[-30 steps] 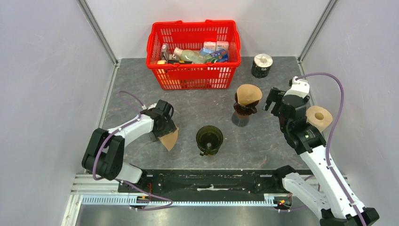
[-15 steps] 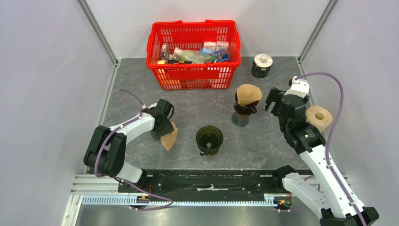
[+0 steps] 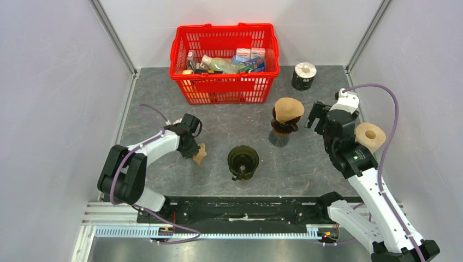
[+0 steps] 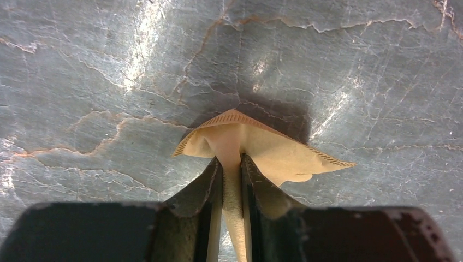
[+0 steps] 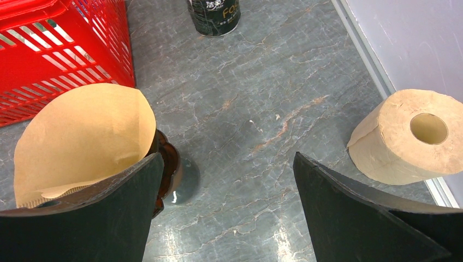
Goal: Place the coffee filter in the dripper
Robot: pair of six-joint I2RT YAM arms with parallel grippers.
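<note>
Coffee filter (image 4: pixel 273 150) clamped in left pincer (image 4: pixel 232 164); dripper (image 3: pixel 242 149) near.

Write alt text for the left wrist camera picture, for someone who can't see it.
Two dark jaws, seen from just behind, pinch a tan paper filter by its fold, so that its crimped edge fans out to both sides. Below it lies a grey, veined table with the filter's shadow on it.
</note>
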